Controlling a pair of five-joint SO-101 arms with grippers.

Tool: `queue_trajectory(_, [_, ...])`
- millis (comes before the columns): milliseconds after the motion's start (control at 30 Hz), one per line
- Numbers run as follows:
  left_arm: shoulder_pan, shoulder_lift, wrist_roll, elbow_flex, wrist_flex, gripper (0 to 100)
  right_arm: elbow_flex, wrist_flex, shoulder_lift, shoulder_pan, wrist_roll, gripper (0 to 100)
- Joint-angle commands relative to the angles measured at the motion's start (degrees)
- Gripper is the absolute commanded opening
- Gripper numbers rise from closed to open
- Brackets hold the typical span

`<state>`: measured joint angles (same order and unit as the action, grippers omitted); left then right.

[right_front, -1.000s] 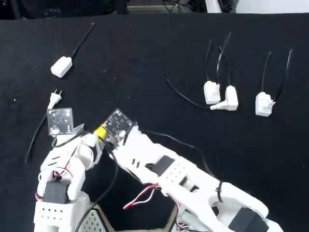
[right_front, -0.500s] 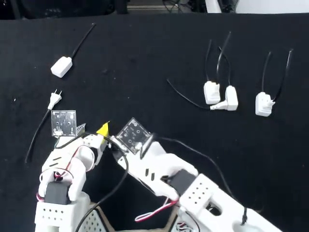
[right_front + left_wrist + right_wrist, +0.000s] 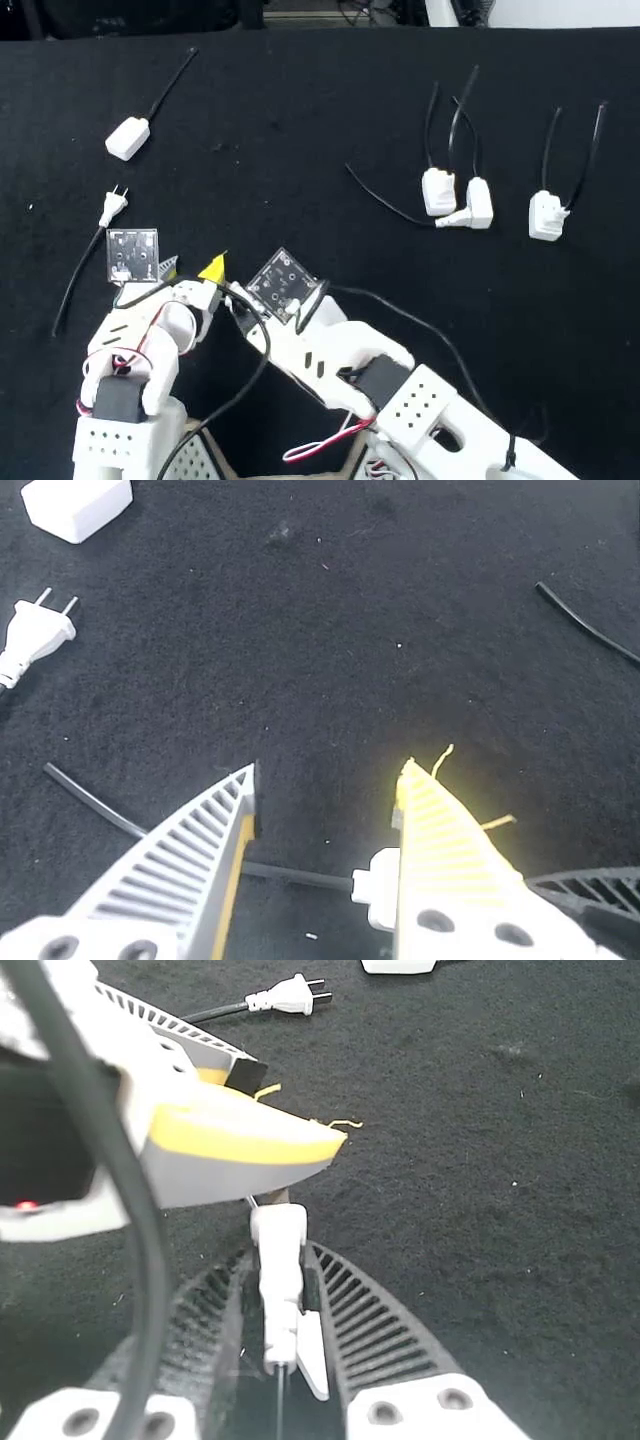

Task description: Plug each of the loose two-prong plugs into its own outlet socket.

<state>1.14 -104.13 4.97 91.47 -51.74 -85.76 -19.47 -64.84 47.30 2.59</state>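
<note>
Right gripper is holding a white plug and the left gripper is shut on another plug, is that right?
No. The right gripper holds the white plug, but the left gripper is open, gripping nothing, as the left wrist view shows.

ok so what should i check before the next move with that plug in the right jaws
1. Grip: ok. The white plug sits between the shut right jaws.
2. Left jaws ready: ok. They stand open on either side of that plug's cable.
3. Prong direction on the white plug: cannot tell. Its front end runs under the yellow left jaw.
4. Free socket: ok. The outlet socket lies alone at the table's far left.
5. Other plug done: not ok. The two-prong plug lies loose near that socket.
</note>
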Motion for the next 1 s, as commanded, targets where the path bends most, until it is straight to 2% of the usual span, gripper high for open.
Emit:
queue_trajectory(0, [0.7, -0.2, -0.5, 0.0, -0.3, 22, 2.8, 0.3, -3.4, 0.4, -0.4, 1.0])
queue_trajectory(133, [0.6, -0.2, -0.5, 0.0, -0.3, 22, 2.6, 0.4, -3.3, 0.4, -0.5, 1.0])
queue_trajectory(300, [0.6, -0.2, -0.5, 0.0, -0.3, 22, 2.8, 0.6, -3.4, 0.4, -4.7, 1.0])
queue_trajectory(967, [0.8, -0.2, -0.4, 0.5, -0.2, 22, 2.8, 2.3, -3.4, -0.8, -7.2, 1.0])
